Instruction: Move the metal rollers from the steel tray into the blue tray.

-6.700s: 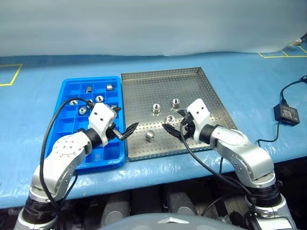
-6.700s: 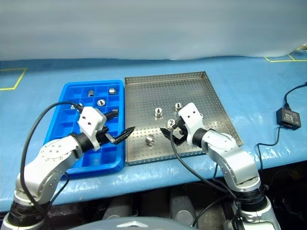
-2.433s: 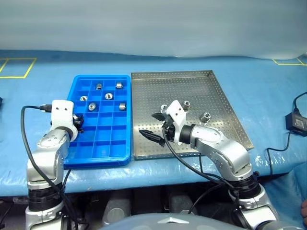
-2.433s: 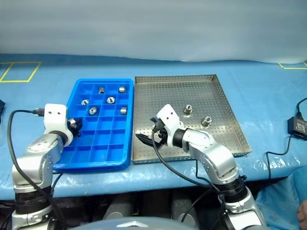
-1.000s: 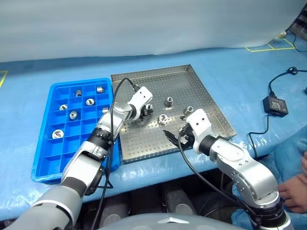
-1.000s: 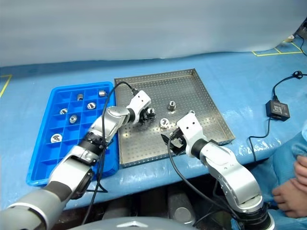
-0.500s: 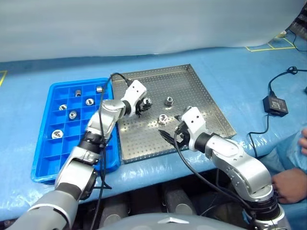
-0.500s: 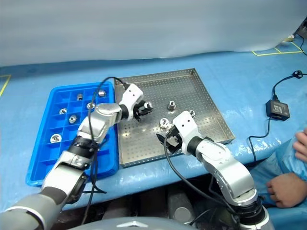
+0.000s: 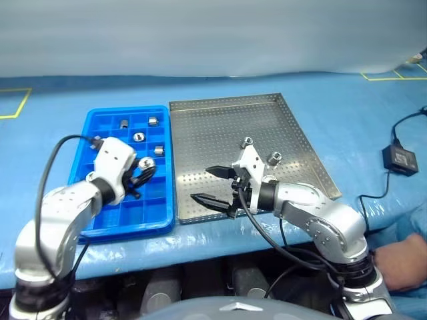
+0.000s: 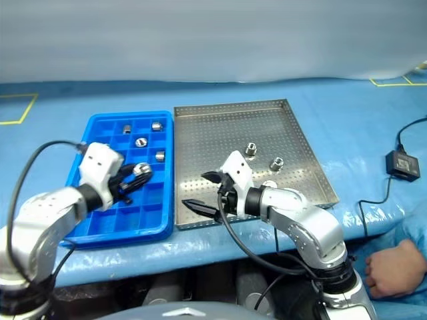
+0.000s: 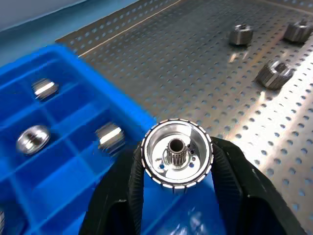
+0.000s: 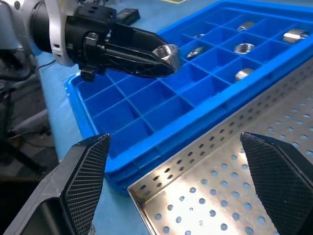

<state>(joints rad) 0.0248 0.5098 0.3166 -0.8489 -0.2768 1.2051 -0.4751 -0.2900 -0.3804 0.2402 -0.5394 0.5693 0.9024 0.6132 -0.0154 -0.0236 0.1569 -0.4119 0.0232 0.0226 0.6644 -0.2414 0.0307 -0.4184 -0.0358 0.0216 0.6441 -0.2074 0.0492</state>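
**Roller in transit over blue tray; three left on steel**

Left gripper (image 9: pixel 142 175) pinches one metal roller (image 11: pixel 176 153) between its black fingers, held above the blue tray (image 9: pixel 100 225), over the middle cells near the divider with the steel tray. Blue tray holds seven rollers already, most in its far cells (image 9: pixel 138 137); near cells are bare. Judged: over half done, this piece next to drop.

Steel tray (image 9: pixel 200 103), touching the blue tray's right side, has three rollers left (image 9: pixel 274 158), grouped right of centre. Right gripper (image 9: pixel 215 185) hangs over that tray's near-left part, jaws spread wide, nothing in them.

Surface: table under a blue cover sheet, yellow tape marks at far left and far right. Small black box (image 9: pixel 398 159) with cable at the right. Pale wall behind. A person's hand (image 10: pixel 390 265) at lower right, off the table.
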